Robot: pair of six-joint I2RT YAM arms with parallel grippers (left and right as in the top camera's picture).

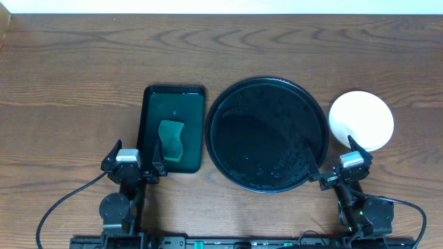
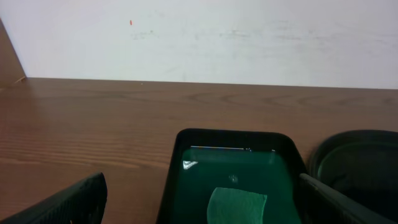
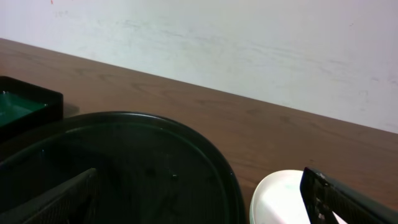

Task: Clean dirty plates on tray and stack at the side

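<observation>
two pincers sit at the near edge of a dark brown wooden table (image 1: 69, 83), whose grain runs left to right. the left pincer (image 1: 136, 148) has its jaws spread wide and grips nothing. its right finger overhangs the near left corner of a small dark green tray (image 1: 149, 111), where a green sponge (image 1: 171, 142) lies toward the near end. just right of that stands the black tray (image 1: 266, 117), round and glossy, with pale specks scattered over its near right part. no plate lies on it.

the plates (image 1: 361, 117) rest on the table just beside its right rim. the top one is white, and how many lie beneath cannot be told. the right pincer (image 1: 332, 156) is also wide open and empty, with one finger over the black tray's near right rim and the other over the near edge of the plates.

beyond the table's far edge rises a plain pale wall (image 2: 249, 37), faintly scuffed.
</observation>
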